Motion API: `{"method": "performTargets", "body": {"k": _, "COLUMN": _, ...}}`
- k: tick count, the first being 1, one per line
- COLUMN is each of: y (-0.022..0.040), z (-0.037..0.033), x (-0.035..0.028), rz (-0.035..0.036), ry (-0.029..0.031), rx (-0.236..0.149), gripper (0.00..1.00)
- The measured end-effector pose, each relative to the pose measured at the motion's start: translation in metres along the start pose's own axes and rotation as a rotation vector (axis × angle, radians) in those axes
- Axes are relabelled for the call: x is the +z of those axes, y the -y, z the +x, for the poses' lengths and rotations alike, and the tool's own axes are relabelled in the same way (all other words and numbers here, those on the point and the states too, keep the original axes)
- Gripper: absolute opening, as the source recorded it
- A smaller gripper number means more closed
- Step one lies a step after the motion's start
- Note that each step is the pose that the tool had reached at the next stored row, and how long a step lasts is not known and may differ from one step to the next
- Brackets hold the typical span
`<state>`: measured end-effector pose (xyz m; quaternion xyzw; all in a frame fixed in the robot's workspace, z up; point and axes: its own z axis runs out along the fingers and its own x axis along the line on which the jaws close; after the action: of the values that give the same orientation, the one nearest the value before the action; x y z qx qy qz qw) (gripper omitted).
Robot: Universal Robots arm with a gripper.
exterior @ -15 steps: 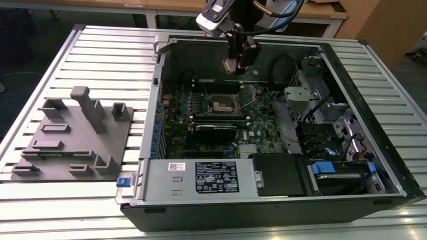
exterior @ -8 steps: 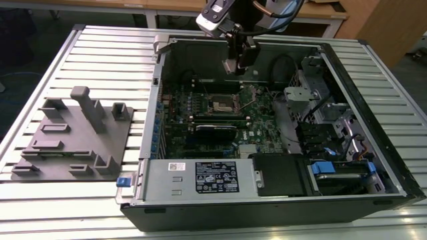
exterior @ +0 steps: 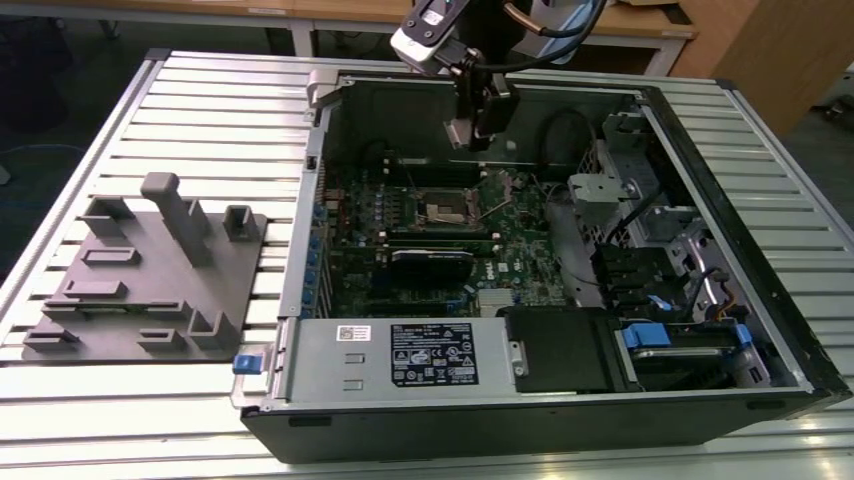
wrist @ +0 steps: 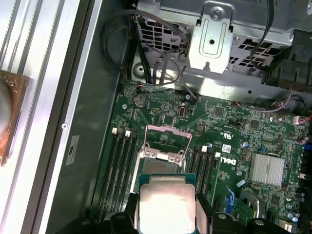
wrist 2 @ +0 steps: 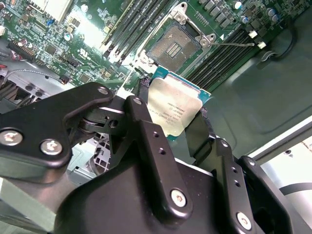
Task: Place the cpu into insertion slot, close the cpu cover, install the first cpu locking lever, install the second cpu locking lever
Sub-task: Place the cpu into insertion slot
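Observation:
My gripper hangs over the open computer case, shut on the cpu, a flat square chip with a silvery top. In both wrist views the black fingers press the chip's two opposite edges. The cpu is in the air, a short way off the insertion slot on the green board. The slot lies bare with its dark contact field showing. The cpu cover stands swung up on the slot's right side in the exterior view. A thin wire lever sticks out beside the slot.
The case lies on its side on a slatted metal table. A grey moulded fixture sits at the exterior view's left. Black memory slots flank the socket. A metal drive cage, cables and a finned heat sink stand nearby.

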<state>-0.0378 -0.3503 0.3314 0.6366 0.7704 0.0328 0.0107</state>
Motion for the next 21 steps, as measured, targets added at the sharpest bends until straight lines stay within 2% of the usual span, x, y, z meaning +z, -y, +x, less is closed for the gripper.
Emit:
{"method": "performTargets", "body": {"k": 7, "y": 0.0000, "z": 0.0000, "x": 0.0007, "rz": -0.0002, "ry": -0.0002, "rx": 0.000, "gripper": 0.54}}
{"method": "performTargets", "body": {"k": 15, "y": 0.0022, "z": -0.0001, "x": 0.0076, "rz": 0.0004, "ry": 0.0002, "rx": 0.005, "gripper": 0.54}}
{"method": "performTargets", "body": {"k": 21, "y": 0.0030, "z": -0.0001, "x": 0.0135, "rz": -0.0010, "ry": 0.0060, "rx": 0.086, "gripper": 0.54}}
